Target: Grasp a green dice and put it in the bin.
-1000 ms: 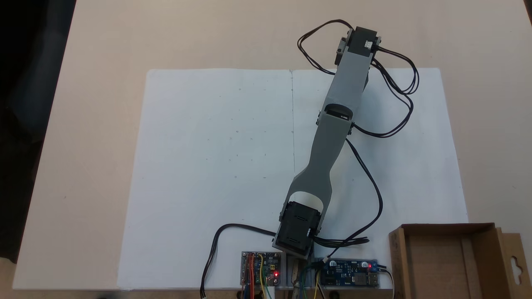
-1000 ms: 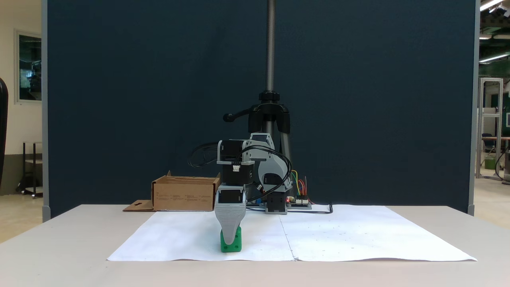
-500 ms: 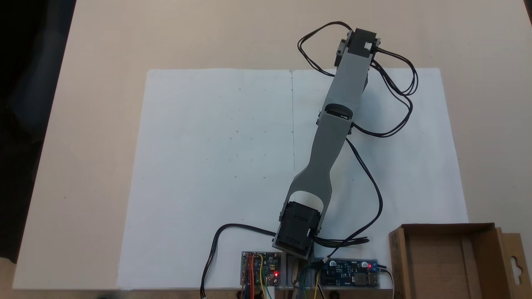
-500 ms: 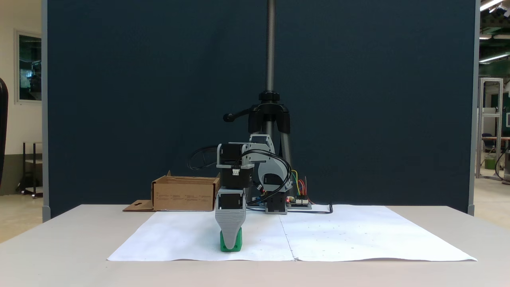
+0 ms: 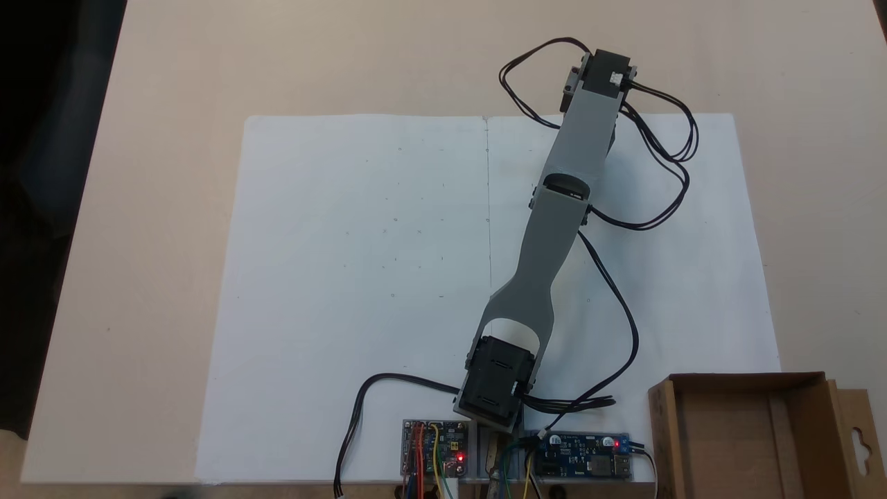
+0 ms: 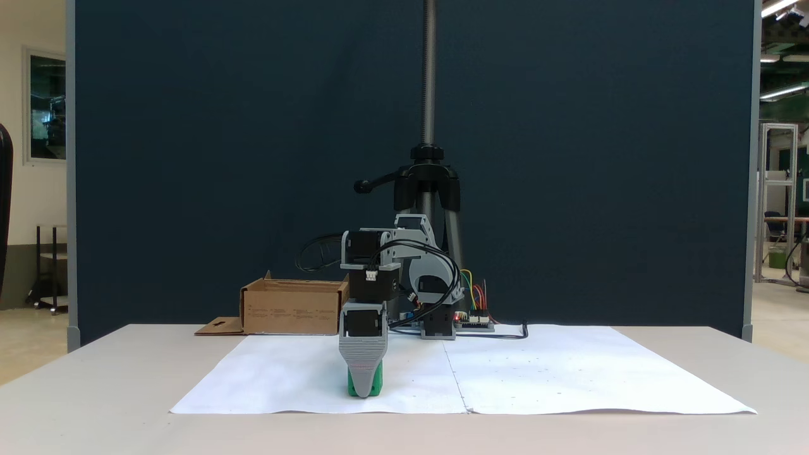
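The green dice (image 6: 374, 386) sits on the white paper (image 6: 569, 373), near the paper's front edge in the low fixed view and left of the centre seam; only slivers of green show on either side of the grey gripper (image 6: 363, 393), whose tip reaches down to the paper right in front of it. The dice looks flat on the paper, but which face points up cannot be told, and a cube has no long axis to speak of. Only one jaw shows, the other lying behind it, so whether the gripper is parted or clamped on the dice cannot be told. In the fixed view from above the arm (image 5: 547, 229) covers the dice, reaching to the far edge of the paper (image 5: 346, 277). Bare paper lies open all around. The bin (image 6: 292, 308) stands well apart, beside the arm's base, off the paper's corner (image 5: 745, 436).
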